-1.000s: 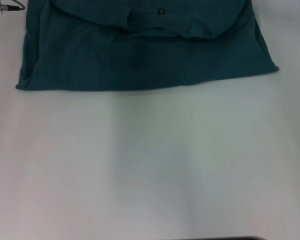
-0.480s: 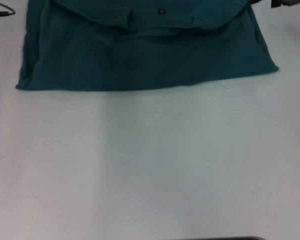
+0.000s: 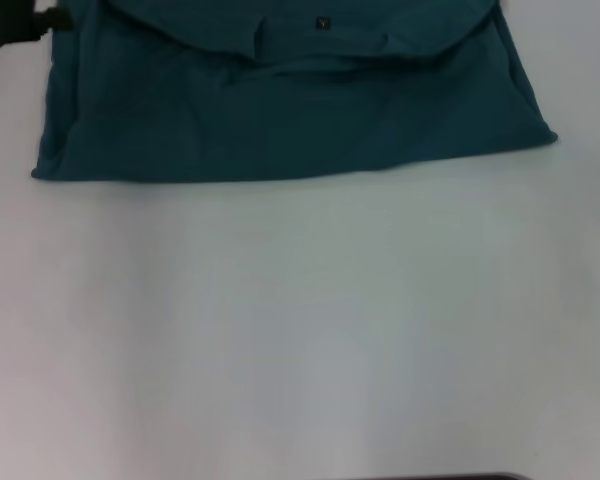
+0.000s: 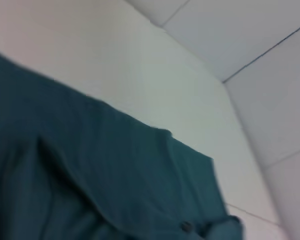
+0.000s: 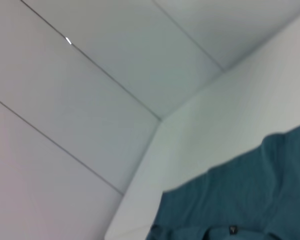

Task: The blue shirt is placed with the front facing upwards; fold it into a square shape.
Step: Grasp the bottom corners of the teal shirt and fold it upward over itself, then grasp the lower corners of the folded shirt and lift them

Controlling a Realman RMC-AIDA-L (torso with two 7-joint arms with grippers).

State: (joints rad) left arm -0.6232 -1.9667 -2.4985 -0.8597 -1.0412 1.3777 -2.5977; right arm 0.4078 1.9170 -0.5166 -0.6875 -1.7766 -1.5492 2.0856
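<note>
1. Nearest the robot lies a broad bare stretch of the pale, matte white worktop [image 3: 300,330]; nothing rests on it.
2. Beyond that, at the far side of the worktop, lies the large dark teal-blue cotton shirt [image 3: 290,110]. It is already doubled over: a straight fold edge faces the robot, and a curved upper layer with a small black neck label [image 3: 323,22] lies across the far part. No chest lettering shows.
3. The cloth looks soft, light and limp, so it should drape and crease instead of holding shape. It will probably slide little on the matte surface. A sensible hold is a pinch at the two near corners, or at the side edges, catching all layers together.
4. At the far left, just beside the shirt's left edge, a dark shape is the left gripper [image 3: 15,25]; whether it is spread or closed, or holds cloth, I cannot tell.
5. Only a bit of the right gripper is in sight, at the top right edge of the head view.
</note>
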